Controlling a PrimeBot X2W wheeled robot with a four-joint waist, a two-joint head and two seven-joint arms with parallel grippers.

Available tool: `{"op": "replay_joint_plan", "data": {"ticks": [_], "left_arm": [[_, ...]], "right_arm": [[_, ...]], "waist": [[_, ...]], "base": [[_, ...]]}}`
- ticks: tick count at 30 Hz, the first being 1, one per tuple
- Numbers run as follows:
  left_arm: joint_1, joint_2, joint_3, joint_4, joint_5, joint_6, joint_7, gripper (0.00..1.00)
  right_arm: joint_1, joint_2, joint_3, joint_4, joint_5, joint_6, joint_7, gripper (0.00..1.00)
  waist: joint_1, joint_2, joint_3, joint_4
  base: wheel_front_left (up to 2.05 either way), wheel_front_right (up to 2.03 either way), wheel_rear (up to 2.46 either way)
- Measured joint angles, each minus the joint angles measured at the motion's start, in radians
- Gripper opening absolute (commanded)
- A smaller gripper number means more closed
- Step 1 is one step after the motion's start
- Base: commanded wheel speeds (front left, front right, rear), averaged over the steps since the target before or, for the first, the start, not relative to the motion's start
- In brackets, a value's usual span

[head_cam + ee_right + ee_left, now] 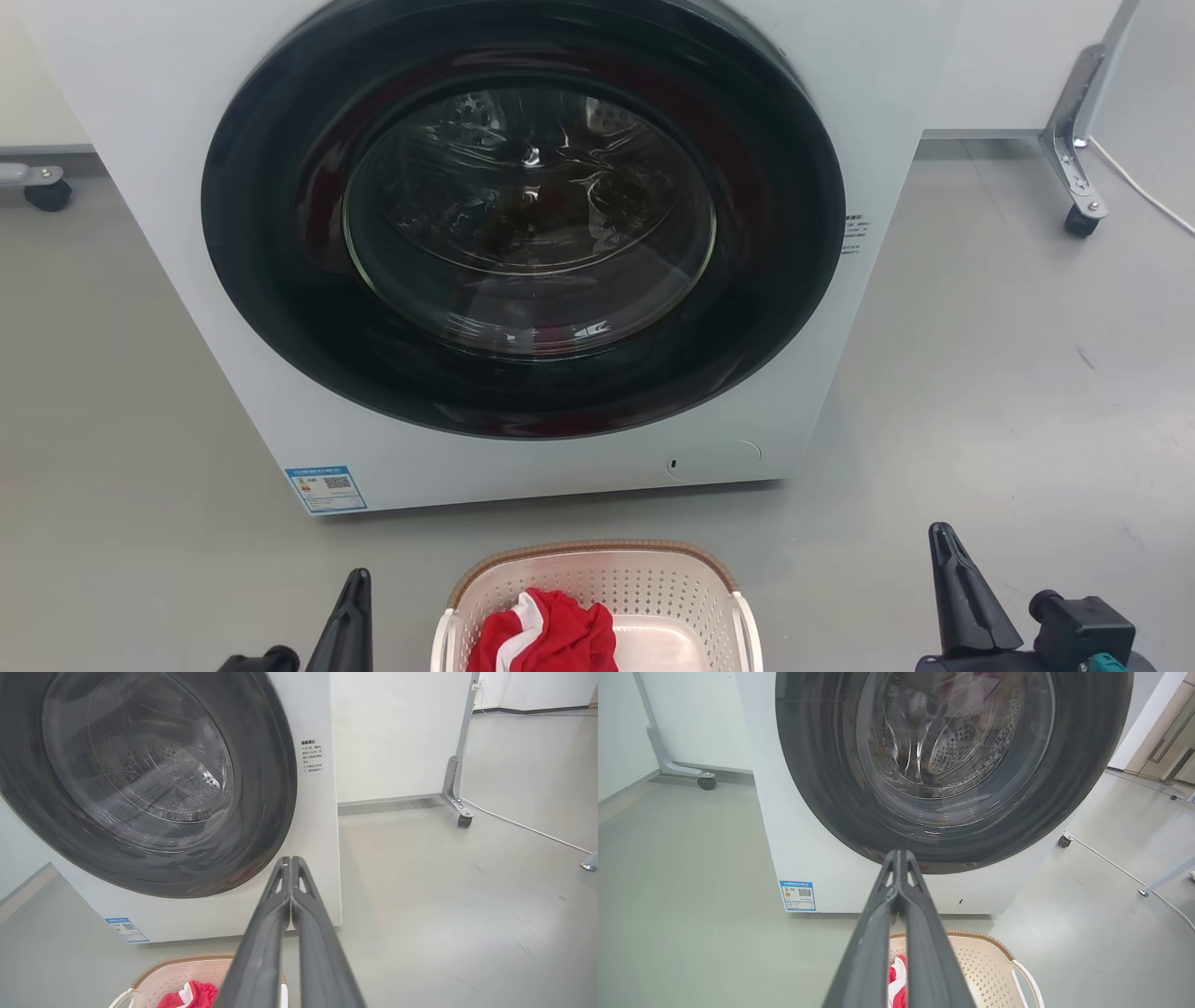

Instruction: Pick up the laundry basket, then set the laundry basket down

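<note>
Laundry basket (pixel 597 545) down on the floor (pixel 980 392), just in front of the washing machine (pixel 523 252), between the two pincers and apart from both. Probably light: thin perforated plastic with a single red-and-white garment (pixel 551 635) inside (soft, liable to shift a little, hardly a load). Walls likely stiff enough to hold shape, yet apt to flex if squeezed, and dotted with small holes, not smooth. Best taken by the white loop handles (pixel 1029 980), one per side, and lifted evenly to avoid tipping. Left pincer (pixel 900 856) closed right up, fingers pressed together along their length, gripping nothing, just left of the basket. Right pincer (pixel 290 861) likewise closed and empty, farther off to the basket's right, touching nothing. Fingers to be spread before any hold.
</note>
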Motion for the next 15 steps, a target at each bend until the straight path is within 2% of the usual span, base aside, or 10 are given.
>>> {"op": "replay_joint_plan", "data": {"ticks": [15], "left_arm": [[-0.020, -0.018, 0.062, 0.032, -0.220, -0.038, 0.055, 0.00]], "right_arm": [[-0.009, 0.026, -0.074, 0.021, 0.218, 0.036, 0.067, 0.00]], "waist": [[0.0000, 0.0001, -0.001, 0.001]], "base": [[0.00, 0.00, 0.00]]}}
